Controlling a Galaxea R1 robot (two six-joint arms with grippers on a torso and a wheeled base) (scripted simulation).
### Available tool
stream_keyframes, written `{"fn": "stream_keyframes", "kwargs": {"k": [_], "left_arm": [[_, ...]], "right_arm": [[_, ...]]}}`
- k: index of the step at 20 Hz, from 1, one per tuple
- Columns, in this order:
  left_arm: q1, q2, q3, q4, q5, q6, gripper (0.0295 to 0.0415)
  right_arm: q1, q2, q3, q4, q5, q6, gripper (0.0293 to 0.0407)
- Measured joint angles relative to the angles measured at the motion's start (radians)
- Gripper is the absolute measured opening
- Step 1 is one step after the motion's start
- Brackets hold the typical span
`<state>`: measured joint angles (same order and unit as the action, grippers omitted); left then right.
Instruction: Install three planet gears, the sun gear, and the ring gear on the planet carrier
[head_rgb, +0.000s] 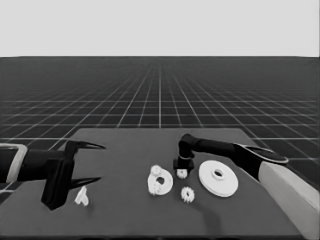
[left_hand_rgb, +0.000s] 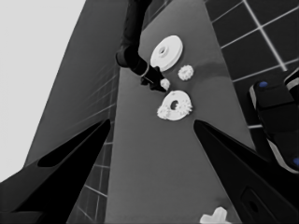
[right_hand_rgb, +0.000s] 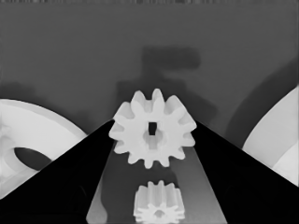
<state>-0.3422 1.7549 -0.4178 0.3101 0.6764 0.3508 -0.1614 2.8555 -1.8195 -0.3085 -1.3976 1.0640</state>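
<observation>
Planet gear (right_hand_rgb: 153, 129) — clamped in the right gripper (head_rgb: 182, 169) — beside the smaller round part (head_rgb: 161, 181)

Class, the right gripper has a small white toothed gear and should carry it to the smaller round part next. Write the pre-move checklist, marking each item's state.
1. Right gripper shut on the small white toothed gear: ok.
2. Gear lifted off the dark table: cannot tell.
3. Smaller white round part holds two gears already; free seat left: cannot tell.
4. Second loose gear lies clear of the path: ok.
5. Larger white round part sits aside: ok.
6. Left gripper parked at the table's left end by the thin white piece: ok.
</observation>
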Motion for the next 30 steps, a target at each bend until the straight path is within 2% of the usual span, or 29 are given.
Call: {"fn": "stream_keyframes", "kwargs": {"k": [1, 3, 5, 10, 13, 20, 22, 23, 30], "left_arm": [[0.000, 0.000, 0.000, 0.000, 0.000, 0.000, 0.0385], [0.000, 0.000, 0.000, 0.000, 0.000, 0.000, 0.0385], [0.000, 0.000, 0.000, 0.000, 0.000, 0.000, 0.0385], [0.000, 0.000, 0.000, 0.000, 0.000, 0.000, 0.0385], [0.000, 0.000, 0.000, 0.000, 0.000, 0.000, 0.0385], [0.000, 0.000, 0.000, 0.000, 0.000, 0.000, 0.0385], [0.000, 0.000, 0.000, 0.000, 0.000, 0.000, 0.0385], [0.000, 0.000, 0.000, 0.000, 0.000, 0.000, 0.0385], [0.000, 0.000, 0.000, 0.000, 0.000, 0.000, 0.0385]], "right_arm": [[0.059, -0.034, 0.091, 0.053, -0.051, 0.045, 0.0312], [0.143, -0.051, 0.143, 0.116, -0.089, 0.072, 0.0312], [0.171, -0.054, 0.151, 0.140, -0.100, 0.076, 0.0312], [0.182, -0.054, 0.153, 0.153, -0.104, 0.076, 0.0312], [0.170, 0.026, 0.257, 0.131, -0.129, 0.258, 0.0312], [0.168, 0.053, 0.269, 0.127, -0.136, 0.298, 0.0312], [0.065, 0.068, 0.214, 0.028, -0.105, 0.265, 0.0312], [0.042, 0.073, 0.196, 0.008, -0.096, 0.254, 0.0312], [0.014, 0.081, 0.169, -0.019, -0.082, 0.239, 0.0312]]}}
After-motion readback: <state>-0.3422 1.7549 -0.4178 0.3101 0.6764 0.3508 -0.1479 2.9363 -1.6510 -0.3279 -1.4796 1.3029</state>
